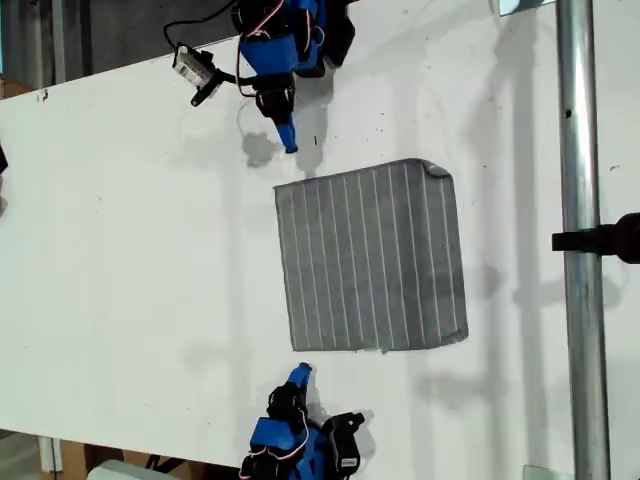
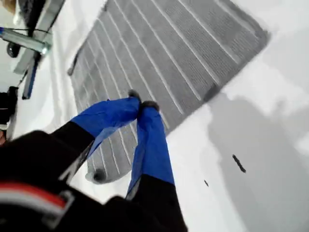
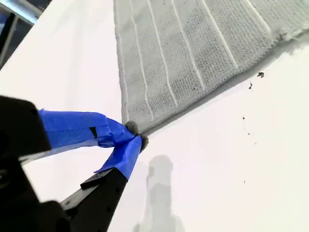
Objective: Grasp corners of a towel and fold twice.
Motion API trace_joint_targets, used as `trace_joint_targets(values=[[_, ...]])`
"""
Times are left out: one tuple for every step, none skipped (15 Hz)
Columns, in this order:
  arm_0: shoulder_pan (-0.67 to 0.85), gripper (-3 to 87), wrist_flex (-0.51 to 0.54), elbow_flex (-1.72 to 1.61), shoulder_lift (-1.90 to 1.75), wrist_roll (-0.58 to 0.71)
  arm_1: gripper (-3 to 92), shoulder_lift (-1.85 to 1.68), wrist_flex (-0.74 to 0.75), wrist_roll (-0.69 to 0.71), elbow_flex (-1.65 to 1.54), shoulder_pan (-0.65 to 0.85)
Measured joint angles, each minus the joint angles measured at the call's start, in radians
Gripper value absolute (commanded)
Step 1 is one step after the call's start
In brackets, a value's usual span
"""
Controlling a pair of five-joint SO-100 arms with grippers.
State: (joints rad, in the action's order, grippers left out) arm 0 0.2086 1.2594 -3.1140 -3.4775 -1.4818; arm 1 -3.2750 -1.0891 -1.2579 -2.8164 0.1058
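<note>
The towel (image 1: 370, 255) lies flat mid-table (image 1: 120, 250), stripes running between my two arms. Each arm stands by a corner on the exterior view's left. My first pincer (image 2: 141, 104), tips together and empty, hangs just off one corner (image 1: 280, 187). My second pincer (image 3: 136, 134), pinched narrow, sits just beside the other corner (image 1: 295, 345) (the nearer of the two pairings).

bare table (image 1: 130, 250) around towel (image 1: 370, 260), metal pole (image 1: 580, 200) beside it

Surface: white table (image 1: 120, 250), a few dark specks seen on it
Laid on it: grey striped towel (image 1: 372, 258), spread flat, one corner curled
</note>
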Motion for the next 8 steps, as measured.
trace_joint_targets(values=[[0.0,-2.9,-0.005,0.0,0.0,0.008,-0.2,0.037,0.028,0.034,0.061,-0.02],[0.0,-2.9,-0.009,0.0,0.0,0.012,-0.2,0.143,0.043,0.075,0.149,-0.057],[0.0,-2.9,-0.011,0.0,0.0,0.017,-0.2,0.281,0.043,0.118,0.253,-0.097],[0.0,-2.9,-0.011,0.0,0.0,0.021,-0.2,0.448,0.034,0.16,0.377,-0.141],[0.0,-2.9,-0.011,0.0,0.0,0.026,-0.2,0.629,0.002,0.21,0.517,-0.186],[0.0,-2.9,-0.011,0.0,0.0,0.031,-0.2,0.799,-0.069,0.255,0.667,-0.236],[0.0,-2.9,-0.011,0.0,0.0,0.031,-0.2,0.966,-0.155,0.281,0.818,-0.298],[0.0,-2.9,-0.011,0.0,0.0,0.031,-0.2,1.117,-0.242,0.287,0.962,-0.353]])
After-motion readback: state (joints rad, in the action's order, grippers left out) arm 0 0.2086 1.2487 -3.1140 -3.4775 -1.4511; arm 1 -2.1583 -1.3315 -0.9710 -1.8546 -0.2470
